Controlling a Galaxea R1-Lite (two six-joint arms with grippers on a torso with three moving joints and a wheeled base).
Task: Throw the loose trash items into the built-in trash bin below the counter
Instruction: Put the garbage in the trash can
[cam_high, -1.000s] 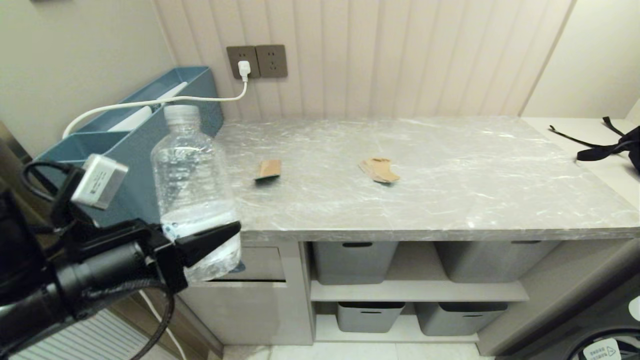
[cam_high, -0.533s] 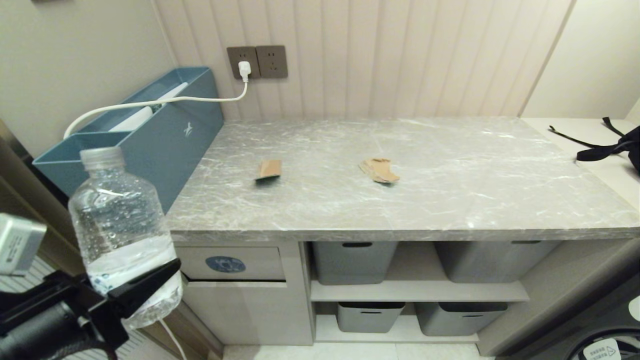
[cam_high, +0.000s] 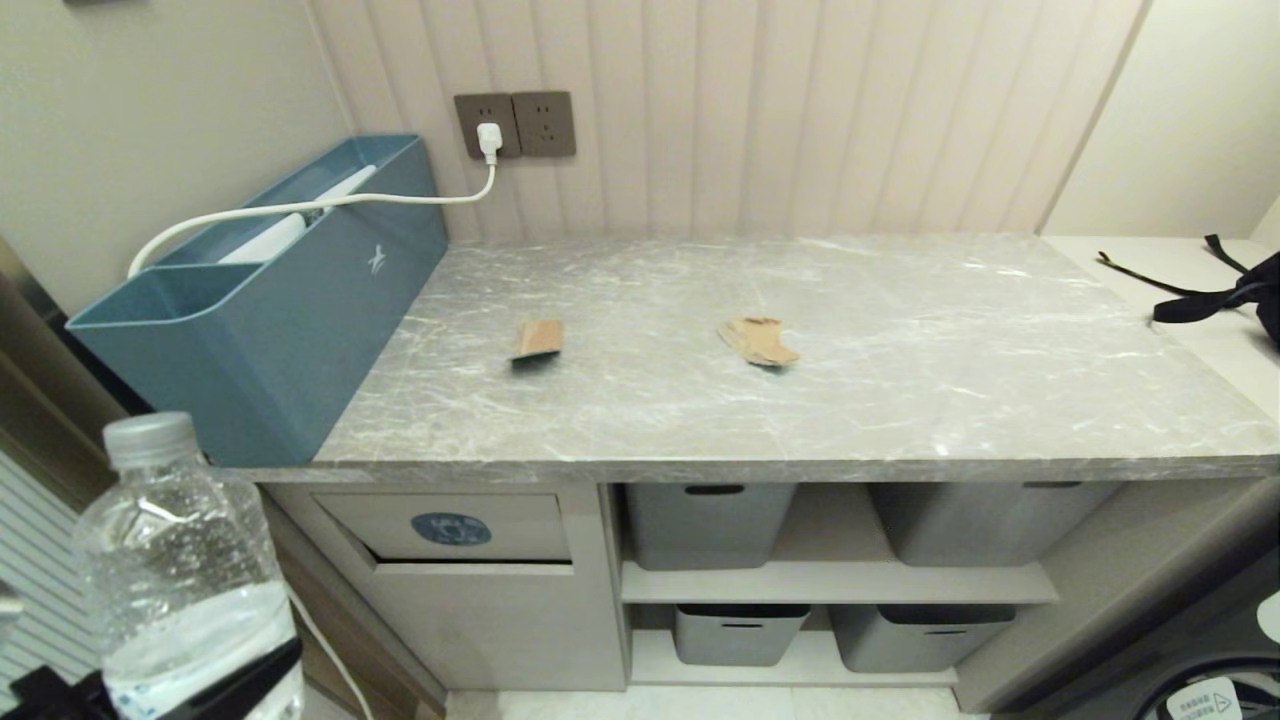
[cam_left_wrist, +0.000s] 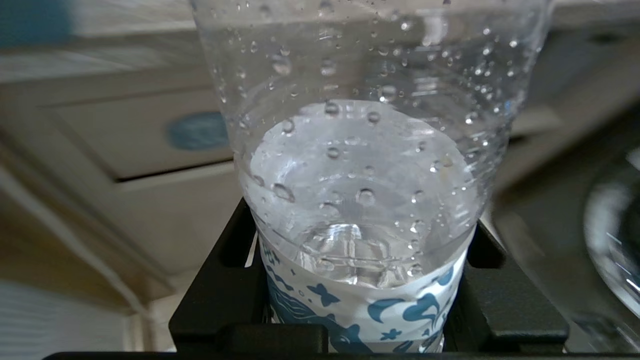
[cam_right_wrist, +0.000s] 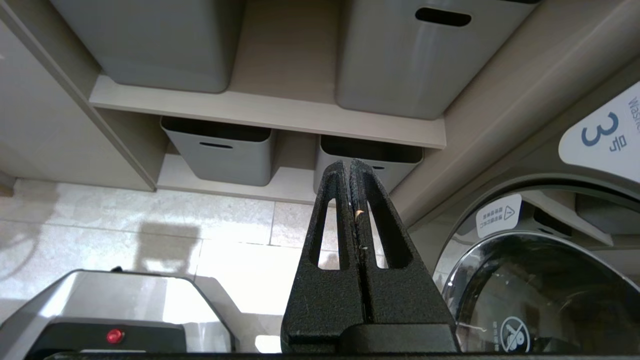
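A clear water bottle (cam_high: 180, 570) with a grey cap stands upright at the lower left of the head view, off the counter (cam_high: 800, 420). My left gripper (cam_left_wrist: 357, 237) is shut on its labelled lower part, one black finger (cam_high: 245, 675) showing below it. The built-in trash bin flap (cam_high: 450, 527), with its blue oval sticker, lies to the bottle's right under the counter; it also shows behind the bottle as the bin flap (cam_left_wrist: 197, 131). A tan card piece (cam_high: 538, 339) and a brown cardboard scrap (cam_high: 758, 340) lie on the counter. My right gripper (cam_right_wrist: 350, 167) is shut and empty, low, facing the shelves.
A teal-blue box (cam_high: 270, 310) with a white cable (cam_high: 300, 205) sits at the counter's left end. Grey baskets (cam_high: 705, 520) fill the shelves right of the bin. A black strap (cam_high: 1200, 295) lies far right. A washing machine door (cam_right_wrist: 540, 295) is beside my right gripper.
My left gripper has carried the bottle down and to the left, away from the counter's front edge, and the bin flap it covered now shows. The right arm has barely moved.
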